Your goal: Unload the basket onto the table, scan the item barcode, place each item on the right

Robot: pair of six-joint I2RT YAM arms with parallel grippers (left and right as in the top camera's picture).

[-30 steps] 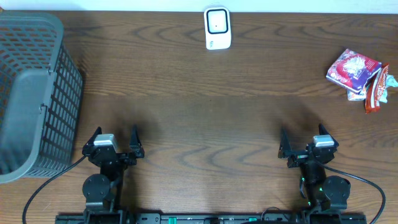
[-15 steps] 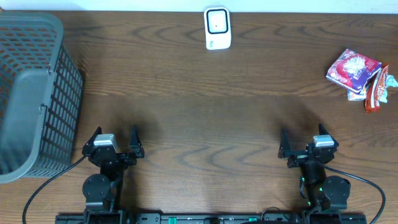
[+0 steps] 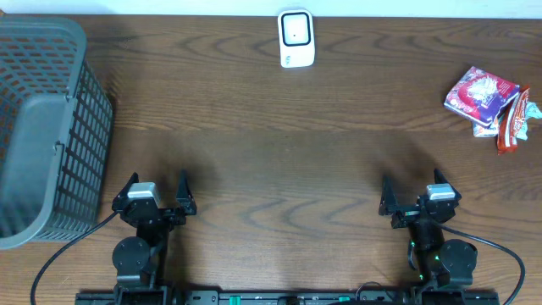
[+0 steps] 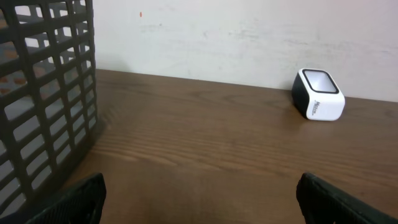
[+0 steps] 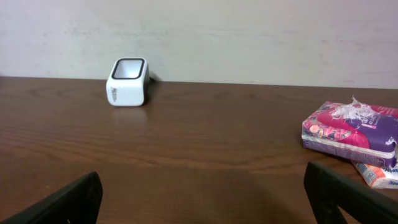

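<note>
Left claw (image 3: 158, 180) and right claw (image 3: 412, 180) both spread, empty. Scanner (image 3: 296, 37) far ahead, side lettering unreadable. Pink packet (image 3: 480, 93) ahead-right of right claw, print illegible.

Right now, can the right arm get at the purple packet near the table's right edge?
Probably yes. The right gripper is open and empty, and only bare table lies between it and the purple packet. The red packet beside it lies on the outer side, off the path.

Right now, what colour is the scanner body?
White, with a dark frame round its window; the scanner shows best in the left wrist view.
</note>
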